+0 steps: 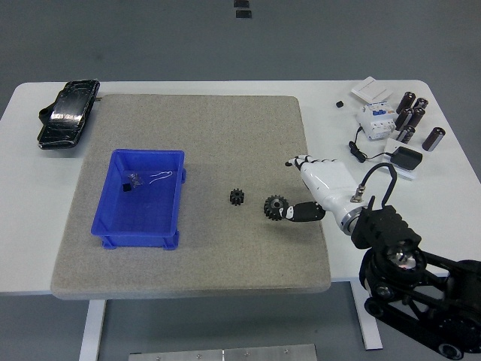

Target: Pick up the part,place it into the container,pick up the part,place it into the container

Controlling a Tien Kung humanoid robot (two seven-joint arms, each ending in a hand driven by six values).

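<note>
**Both gears still on the mat, hand at the first**

The right robot hand (pixel 307 192) reaches in from the lower right, its thumb touching the larger gear (pixel 274 206) and the other fingers stretched above it; it does not look closed on the part, which sits on the grey mat (pixel 188 263). A smaller gear (pixel 237 197) lies just to the left, untouched. Further left stands the blue bin (pixel 143 229), holding only a few small items, no gear that I can see. So I judge neither pick-and-place is done: both gears are yet to be lifted and dropped in. The left robot hand is out of view.
</note>
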